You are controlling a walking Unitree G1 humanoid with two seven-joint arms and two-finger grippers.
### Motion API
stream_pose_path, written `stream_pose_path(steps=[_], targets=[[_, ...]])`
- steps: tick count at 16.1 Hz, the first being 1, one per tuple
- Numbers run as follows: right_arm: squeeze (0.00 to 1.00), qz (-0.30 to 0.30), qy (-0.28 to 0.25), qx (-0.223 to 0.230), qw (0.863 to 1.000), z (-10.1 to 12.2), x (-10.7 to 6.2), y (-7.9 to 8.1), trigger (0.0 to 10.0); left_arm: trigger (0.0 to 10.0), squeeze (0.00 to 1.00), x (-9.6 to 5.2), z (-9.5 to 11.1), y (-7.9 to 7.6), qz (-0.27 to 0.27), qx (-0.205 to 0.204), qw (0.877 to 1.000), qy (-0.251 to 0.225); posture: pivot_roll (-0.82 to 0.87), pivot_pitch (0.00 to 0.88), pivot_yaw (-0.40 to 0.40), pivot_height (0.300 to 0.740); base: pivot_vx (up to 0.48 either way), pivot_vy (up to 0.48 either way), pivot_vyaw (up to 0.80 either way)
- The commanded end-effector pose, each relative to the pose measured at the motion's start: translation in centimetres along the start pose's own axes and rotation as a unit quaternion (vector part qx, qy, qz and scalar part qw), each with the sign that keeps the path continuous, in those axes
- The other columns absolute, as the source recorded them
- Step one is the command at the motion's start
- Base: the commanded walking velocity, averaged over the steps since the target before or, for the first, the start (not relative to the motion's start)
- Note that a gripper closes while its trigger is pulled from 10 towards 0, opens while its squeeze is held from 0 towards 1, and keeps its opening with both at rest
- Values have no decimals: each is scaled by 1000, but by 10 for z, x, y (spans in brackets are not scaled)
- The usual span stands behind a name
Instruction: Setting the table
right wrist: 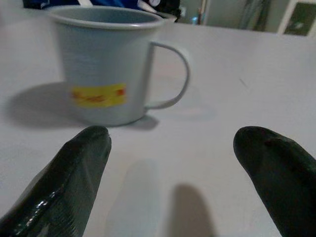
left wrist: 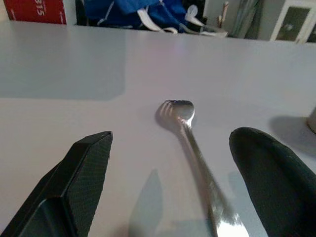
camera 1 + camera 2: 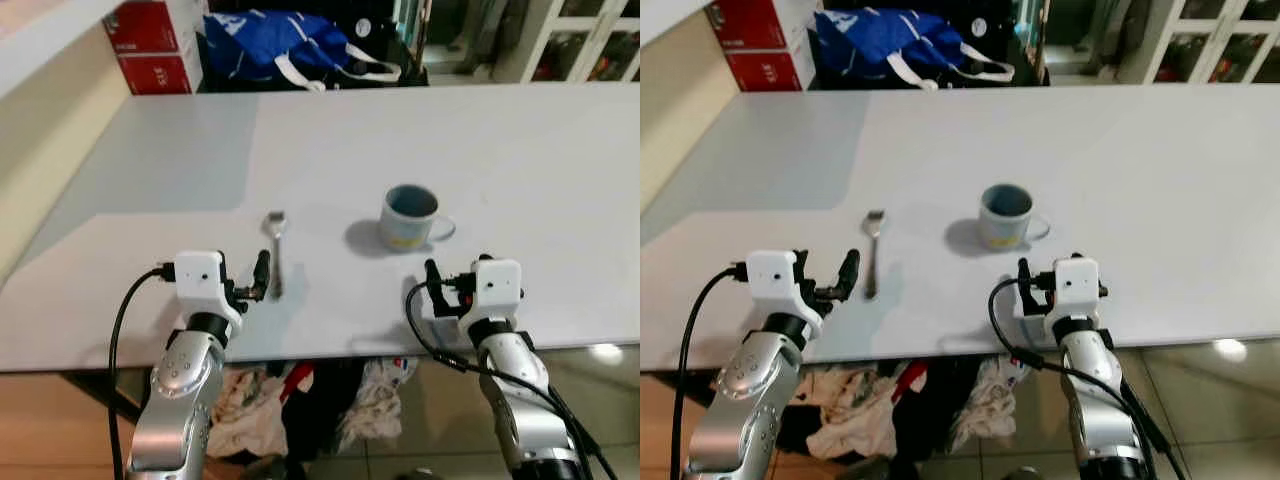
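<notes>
We hold our left pincer (image 2: 168, 182) spread over the silver metal fork (image 2: 190, 133), right pincer (image 1: 173, 173) spread before the pale blue enamel mug (image 1: 106, 64) on the white desk (image 3: 520, 160).

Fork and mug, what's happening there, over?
Both grippers open, low over table. Left gripper straddles fork. Right gripper short of mug. Nothing between.

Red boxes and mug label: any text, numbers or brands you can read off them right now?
"315": white digits on the red box, cut off by the frame edge, so possibly partial.
Lower red box: white print, too blurred to read.
Mug yellow label: red marks, blurred, unreadable.
</notes>
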State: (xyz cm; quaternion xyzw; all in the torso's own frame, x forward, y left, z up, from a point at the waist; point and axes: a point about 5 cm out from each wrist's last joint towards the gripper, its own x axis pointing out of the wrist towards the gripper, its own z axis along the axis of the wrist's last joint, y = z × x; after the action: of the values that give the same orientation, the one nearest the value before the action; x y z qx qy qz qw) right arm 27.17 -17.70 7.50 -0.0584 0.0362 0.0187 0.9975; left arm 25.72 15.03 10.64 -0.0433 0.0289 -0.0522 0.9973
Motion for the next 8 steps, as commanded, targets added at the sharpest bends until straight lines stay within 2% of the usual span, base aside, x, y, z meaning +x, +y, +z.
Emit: stream_pose_path(steps=[1, 5, 8], targets=[[0, 3, -5, 9, 1000, 0, 0, 3, 10000, 10000, 0, 1, -3, 4, 7, 1, 1000, 12, -100, 0, 64, 731, -251, 412, 0], [0, 10, -7, 13, 1000, 2, 3, 3, 10000, 10000, 0, 4, -3, 3, 9, 1, 1000, 15, -102, 0, 62, 731, -245, 416, 0], [0, 18, 6, 1, 1000, -1, 5, 7, 10000, 10000, 0, 5, -2, 2, 7, 1, 1000, 13, -96, 0, 59, 731, 0, 454, 671]])
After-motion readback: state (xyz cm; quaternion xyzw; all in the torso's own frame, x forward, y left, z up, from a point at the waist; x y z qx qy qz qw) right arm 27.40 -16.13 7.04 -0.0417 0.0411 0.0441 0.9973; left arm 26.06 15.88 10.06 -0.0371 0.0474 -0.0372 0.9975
